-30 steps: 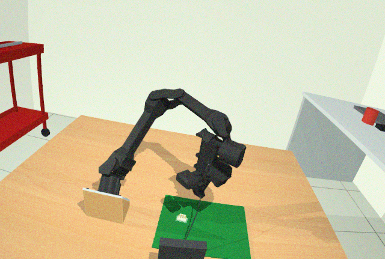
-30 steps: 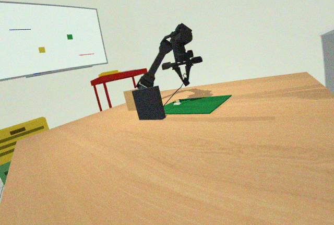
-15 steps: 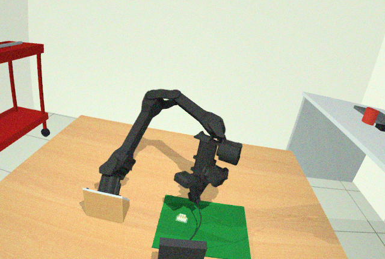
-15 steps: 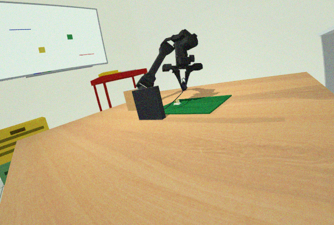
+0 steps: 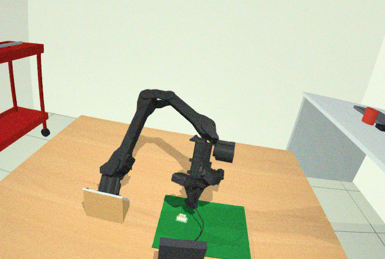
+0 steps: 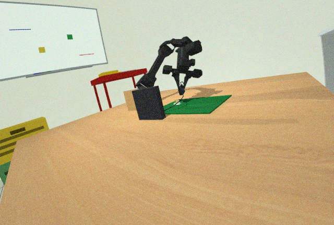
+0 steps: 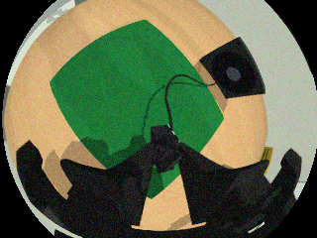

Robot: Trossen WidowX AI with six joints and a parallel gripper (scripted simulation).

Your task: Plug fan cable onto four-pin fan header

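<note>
The black hand (image 5: 191,204) (image 6: 181,92) (image 7: 165,146) is hanging above the rear part of the green board (image 5: 224,223) (image 6: 202,105) (image 7: 124,84), its fingers clamping the dark plug (image 7: 165,154) at the end of the fan's cable (image 5: 203,223) (image 6: 175,106) (image 7: 167,101); the grasping stage is thus standing complete, while plugging in, pressing down and letting go are all remaining; the white four-pin header (image 5: 181,217) (image 6: 178,103) is sitting on the board with its pins showing bare in the top view, just beside the hand and apart from the plug, and in the wrist view it is not showing, presumably being hidden behind the plug or fingers; the cable is running slack in a curve from the plug to the dark fan (image 5: 182,247) (image 6: 148,103) (image 7: 234,73), which is standing upright on the counter (image 5: 49,194) (image 6: 188,168) (image 7: 37,109) at the board's edge; the task is probably nearing its alignment step, the plug still needing to be brought over the pins, seated fully and released, with the hand then withdrawing from plug and board alike
</note>
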